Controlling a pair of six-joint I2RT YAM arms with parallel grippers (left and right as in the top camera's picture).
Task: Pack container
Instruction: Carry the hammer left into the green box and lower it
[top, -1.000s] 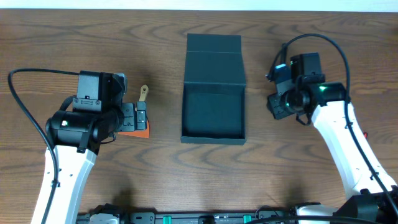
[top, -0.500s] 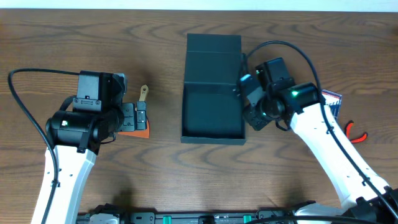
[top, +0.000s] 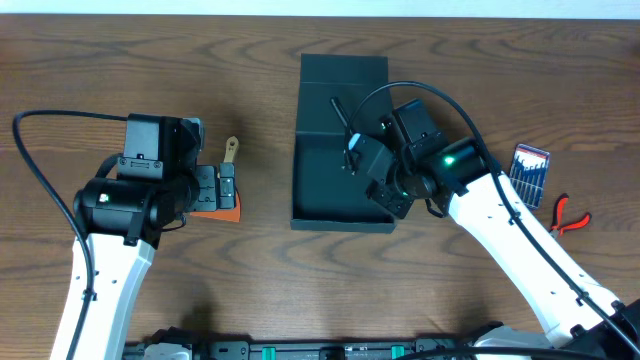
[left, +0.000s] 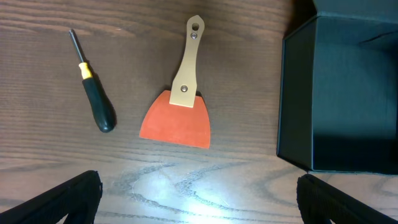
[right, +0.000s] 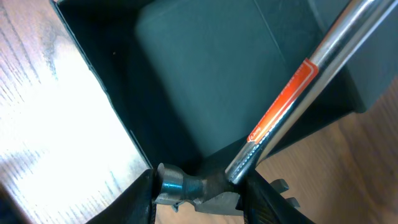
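The dark teal container (top: 300, 190) stands open mid-table with its flap lid (top: 343, 72) laid back. It also shows in the left wrist view (left: 298, 93) and the right wrist view (right: 205, 68). My right gripper (top: 362, 158) hangs over the container's right half, shut on the steel head of a hammer (right: 193, 186). The hammer's shaft, with an orange label, (right: 292, 93) slants over the lid; its dark grip (top: 340, 112) points up-left. My left gripper (top: 225, 190) is open and empty (left: 199, 202) above an orange scraper (left: 180, 118).
A black-handled screwdriver (left: 93, 81) lies left of the scraper, whose tan handle (top: 231, 150) points away from me. A pack of small screwdrivers (top: 530, 172) and red-handled pliers (top: 568, 215) lie at the right side of the table.
My right arm has swung left from the table's right side to over the container, carrying the hammer; the screwdriver pack and pliers are now uncovered. The left arm has not moved.
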